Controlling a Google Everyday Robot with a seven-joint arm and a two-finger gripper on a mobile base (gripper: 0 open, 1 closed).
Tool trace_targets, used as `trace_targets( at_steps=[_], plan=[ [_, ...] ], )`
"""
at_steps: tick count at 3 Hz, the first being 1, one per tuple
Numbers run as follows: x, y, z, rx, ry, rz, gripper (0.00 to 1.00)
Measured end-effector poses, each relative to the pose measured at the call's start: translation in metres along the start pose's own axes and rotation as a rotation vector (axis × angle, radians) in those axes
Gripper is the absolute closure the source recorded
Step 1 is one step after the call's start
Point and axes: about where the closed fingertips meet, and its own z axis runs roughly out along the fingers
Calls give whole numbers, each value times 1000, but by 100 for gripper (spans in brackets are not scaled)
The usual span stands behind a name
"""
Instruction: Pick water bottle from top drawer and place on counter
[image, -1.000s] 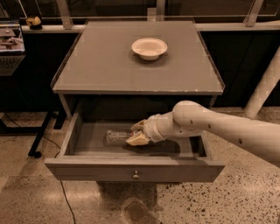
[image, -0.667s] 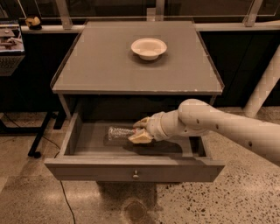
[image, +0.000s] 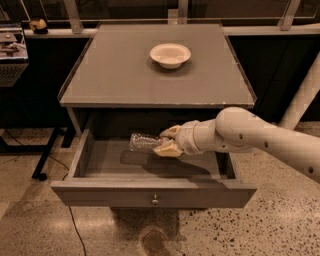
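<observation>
Grey top drawer (image: 150, 192) stands pulled out. Inside it the hand (image: 165, 142) has both fingers closed on one end of the water bottle (image: 142, 142), which is held sideways over the drawer floor. A white bowl (image: 170, 55) sits on the surface (image: 115, 75) above.

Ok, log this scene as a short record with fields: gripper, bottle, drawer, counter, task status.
gripper: gripper reaches into the open drawer from the right, shut on one end of the bottle
water bottle: water bottle lies sideways in the grip and appears raised off the drawer floor, with a shadow beneath it
top drawer: top drawer is pulled open, knob at the centre of its front panel
counter: counter carries a white bowl toward the back
task status: bottle grasped, not yet on the counter
</observation>
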Motion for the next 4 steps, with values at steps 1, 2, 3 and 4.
trace_targets(
  at_steps=[1, 2, 3, 4],
  plan=[
    [-10, -3, -20, 35, 12, -3, 100],
    [-30, -3, -42, 56, 15, -29, 100],
    [-62, -8, -67, 69, 22, -77, 100],
    [-95, -14, -90, 79, 26, -127, 100]
  ],
)
